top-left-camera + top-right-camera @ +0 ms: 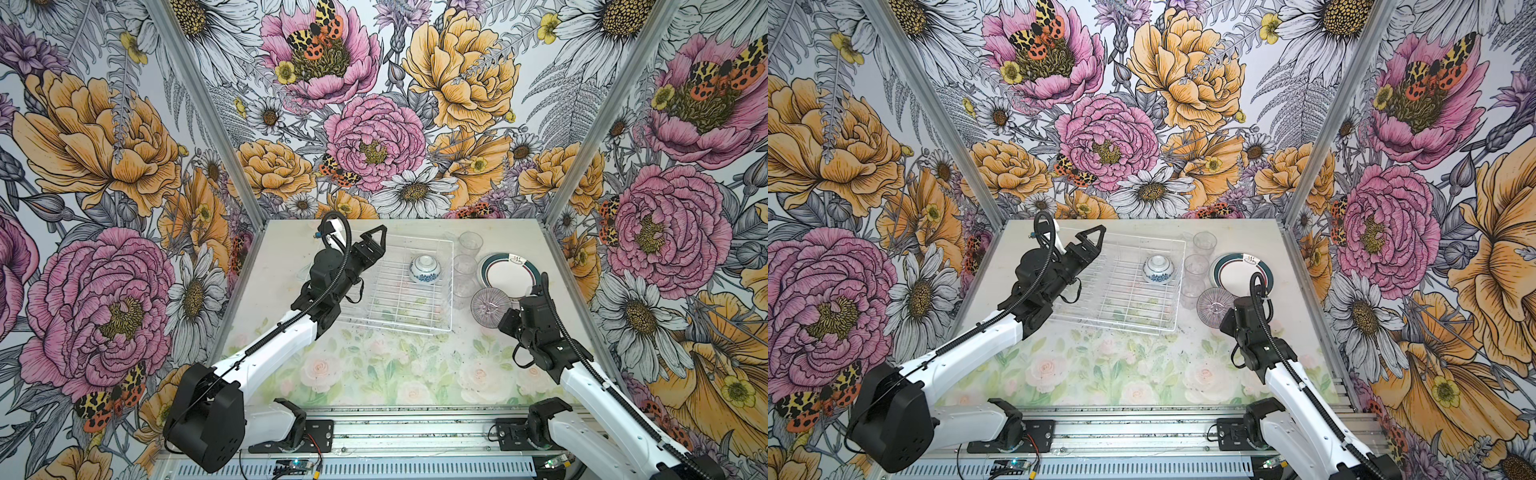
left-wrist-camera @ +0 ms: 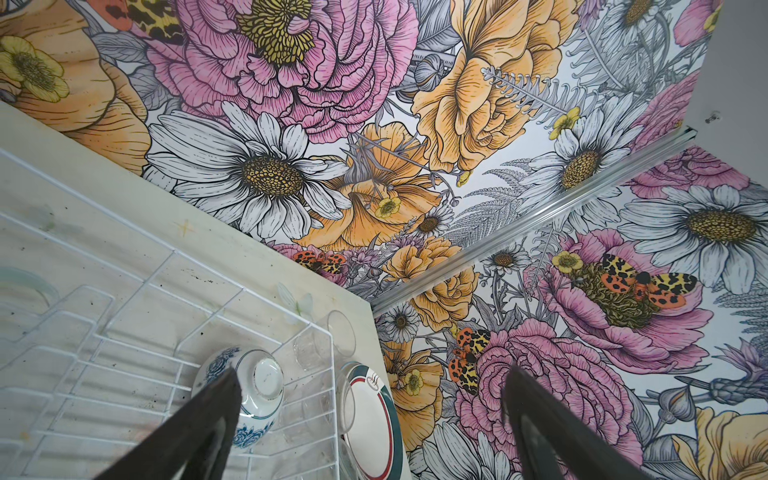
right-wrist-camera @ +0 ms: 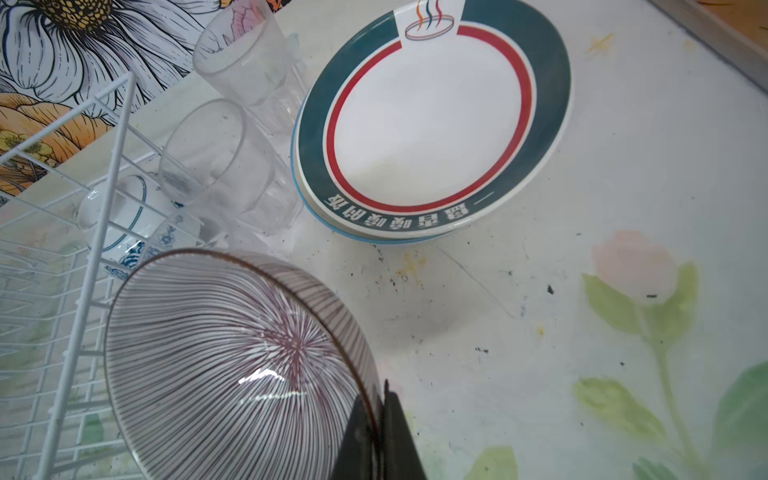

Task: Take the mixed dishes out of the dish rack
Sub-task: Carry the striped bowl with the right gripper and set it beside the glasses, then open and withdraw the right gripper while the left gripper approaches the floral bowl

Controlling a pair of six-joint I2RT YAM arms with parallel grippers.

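Onto rose-print desk (image 1: 374, 374) just beside rack (image 1: 395, 299), lower flat ribbed bowl (image 3: 232, 357) hanging there pinched by rim in right end effector (image 3: 380, 397), clear of tumblers (image 3: 216, 166) and plate (image 3: 428, 124) before letting go, leaving left end effector (image 1: 376, 237), spread wide above rack, for floral bowl (image 1: 424, 269) upturned inside.

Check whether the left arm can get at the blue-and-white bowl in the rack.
Probably yes. The left gripper is open over the dish rack, and the overturned blue-and-white bowl sits alone in it with nothing between them; the tumblers stand outside the rack.
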